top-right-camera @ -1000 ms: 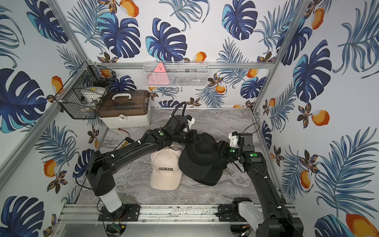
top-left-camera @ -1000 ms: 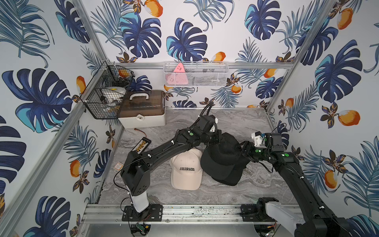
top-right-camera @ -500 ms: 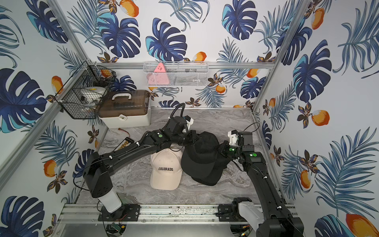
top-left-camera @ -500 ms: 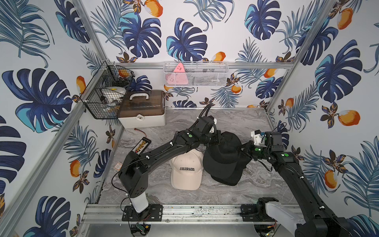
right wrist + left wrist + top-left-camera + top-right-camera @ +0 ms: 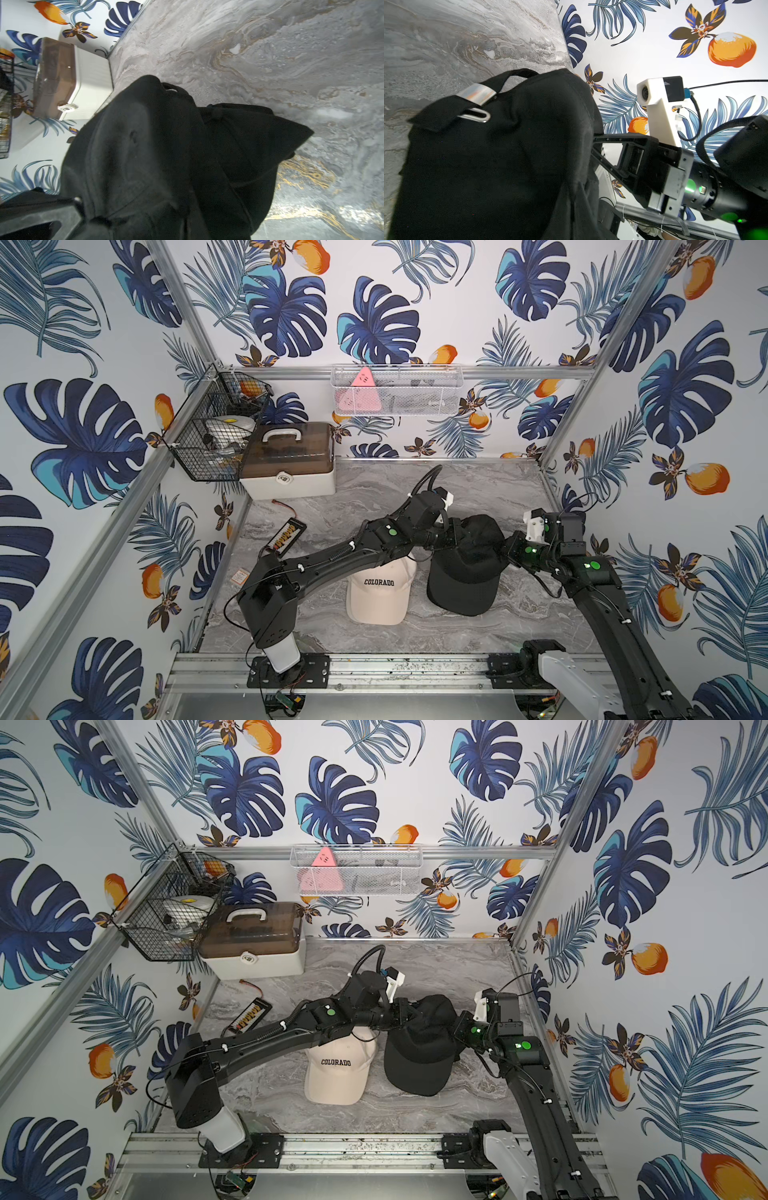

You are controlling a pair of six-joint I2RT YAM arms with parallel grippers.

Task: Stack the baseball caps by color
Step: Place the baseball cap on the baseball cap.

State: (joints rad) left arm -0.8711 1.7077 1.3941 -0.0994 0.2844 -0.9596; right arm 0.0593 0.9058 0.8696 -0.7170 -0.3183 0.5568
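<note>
Gripping on the left: we see the left end effector closed, its tips sunk into the fabric at the 9 o'clock edge of the upper black cap.
Right end effector: the right end effector is closed as well. In the left wrist view we see its fingers pinched together on that same cap's fabric, at the cap's 3 o'clock edge in both top views.
Upper black cap: its crown bunches up between the two end effectors, and its back strap with the metal buckle faces the left wrist camera.
Lower black cap: we find the lower black cap beneath it on the tabletop. The black pile sits at about 4 o'clock from the tabletop's middle, with a broad brim pointing to 6 o'clock.
Cream cap: the cream cap, lettered COLORADO, lies at 6 o'clock from the middle, just beside the black pile at its 9 o'clock. The left arm passes over its rear.
Count: we can tell two caps in the black pile.
Surroundings: the storage box stands at 10 o'clock, beside the wire basket.
</note>
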